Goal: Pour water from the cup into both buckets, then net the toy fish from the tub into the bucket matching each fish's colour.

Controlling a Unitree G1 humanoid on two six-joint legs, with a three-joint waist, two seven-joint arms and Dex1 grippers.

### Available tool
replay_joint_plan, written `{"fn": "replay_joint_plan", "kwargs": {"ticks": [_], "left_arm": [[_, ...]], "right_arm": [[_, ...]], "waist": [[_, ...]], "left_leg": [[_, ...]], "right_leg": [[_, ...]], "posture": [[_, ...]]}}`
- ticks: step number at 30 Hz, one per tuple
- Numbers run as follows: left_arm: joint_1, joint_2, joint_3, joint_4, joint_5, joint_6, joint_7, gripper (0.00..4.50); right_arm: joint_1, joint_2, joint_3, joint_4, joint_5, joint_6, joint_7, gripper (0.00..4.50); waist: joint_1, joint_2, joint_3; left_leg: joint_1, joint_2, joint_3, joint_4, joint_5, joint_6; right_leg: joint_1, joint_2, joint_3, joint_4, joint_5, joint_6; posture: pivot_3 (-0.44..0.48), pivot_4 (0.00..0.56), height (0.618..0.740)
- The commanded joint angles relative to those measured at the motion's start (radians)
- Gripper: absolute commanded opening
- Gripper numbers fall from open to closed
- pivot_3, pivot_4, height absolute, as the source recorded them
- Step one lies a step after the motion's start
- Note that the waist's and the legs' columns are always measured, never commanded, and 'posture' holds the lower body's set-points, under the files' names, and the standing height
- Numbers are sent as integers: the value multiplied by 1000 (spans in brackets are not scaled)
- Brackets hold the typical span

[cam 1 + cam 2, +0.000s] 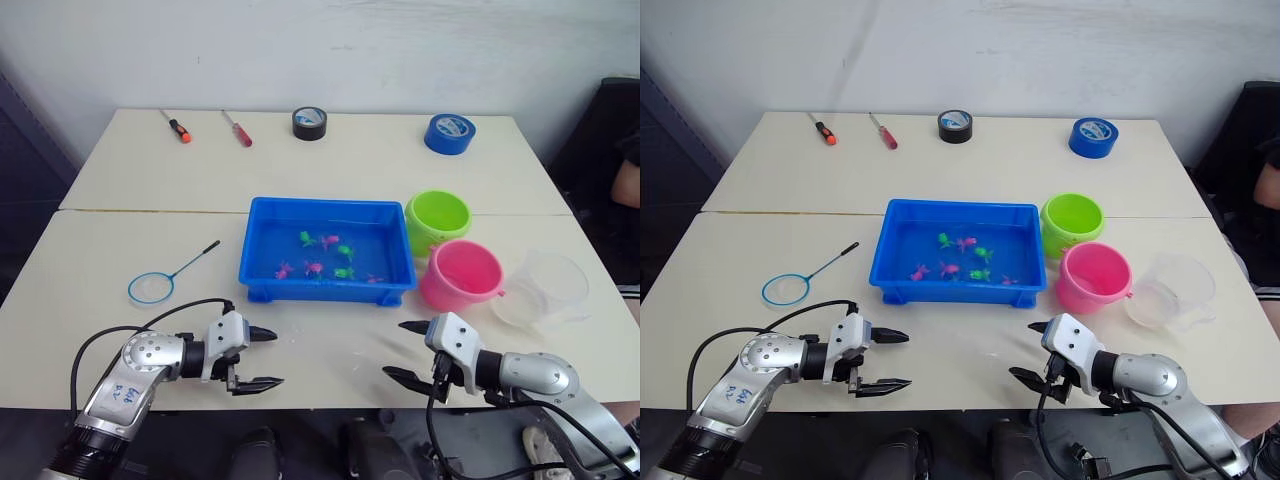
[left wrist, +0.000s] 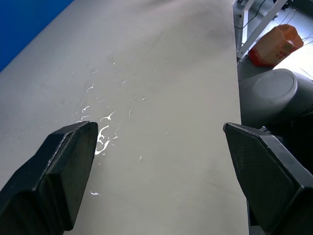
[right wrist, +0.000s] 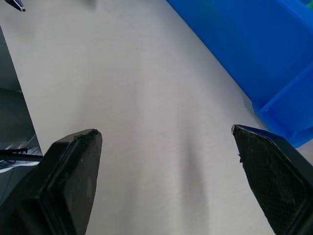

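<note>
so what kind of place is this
Probably a lab or workshop test bench, not a home: two plain tables pushed together against a bare white wall, screwdrivers and tape rolls at the back, and a staged blue tub of toy fish.

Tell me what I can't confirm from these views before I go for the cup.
- Water level in the green bucket and pink bucket: head views, their own walls hide the bottoms.
- Whether the cup holds water: clear plastic, too faint to judge.
- Exact fish count in the tub: too small, some overlap.
- The cup's handle: not distinguishable.
- Both wrist views: buckets, cup and net lie outside the frame.
</note>
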Motion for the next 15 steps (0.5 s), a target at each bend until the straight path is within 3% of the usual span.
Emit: {"fn": "replay_joint_plan", "kwargs": {"ticks": [1,10,15], "left_arm": [[8,2,7,-9,-2,-17,-3,4482],[9,-7,11,-44,-35,47,8,4482],[-39,2,37,-194,-209,262,-27,4482]], "right_arm": [[4,5,-9,-17,14,-10,6,4500],[18,20,-43,-31,26,1,-28,4500],[93,40,-170,-140,130,101,-80,4500]], "waist": [[0,0,0],[0,0,0],[2,0,0]], "left_leg": [[0,0,0,0,0,0],[0,0,0,0,0,0],[0,0,0,0,0,0]], "right_leg": [[0,0,0,0,0,0],[0,0,0,0,0,0],[0,0,0,0,0,0]], "posture": [[0,150,740],[0,150,740],[0,150,740]]}}
